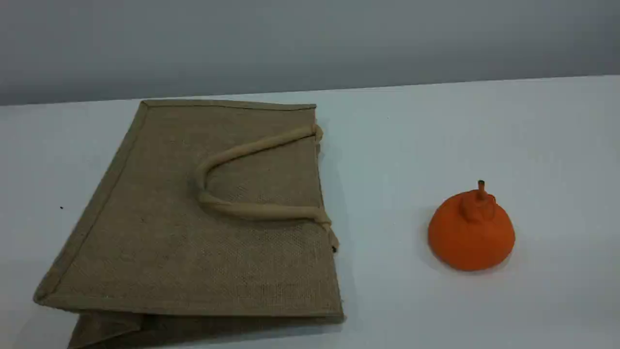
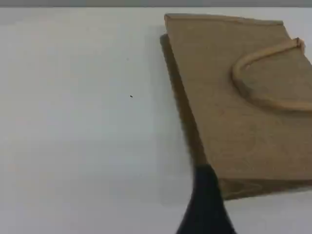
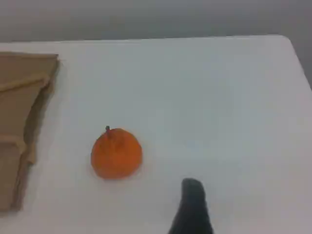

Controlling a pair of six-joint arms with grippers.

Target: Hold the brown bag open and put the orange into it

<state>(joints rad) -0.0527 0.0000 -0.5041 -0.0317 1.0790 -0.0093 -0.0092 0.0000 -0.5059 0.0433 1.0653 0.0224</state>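
Observation:
The brown bag (image 1: 203, 218) lies flat on the white table at the left. Its beige handle (image 1: 242, 209) is folded back over its top face, and its mouth edge faces right. The orange (image 1: 471, 232) stands upright to the right of the bag, stem up, with a clear gap between them. Neither arm appears in the scene view. One dark fingertip (image 2: 207, 200) of my left gripper hovers over the bag's (image 2: 243, 122) near left corner. My right gripper's fingertip (image 3: 192, 204) sits near and right of the orange (image 3: 116, 153), apart from it. Neither gripper holds anything.
The white table (image 1: 436, 135) runs back to a grey wall. Its far right corner (image 3: 287, 41) shows in the right wrist view. A tiny dark speck (image 1: 61, 208) lies left of the bag.

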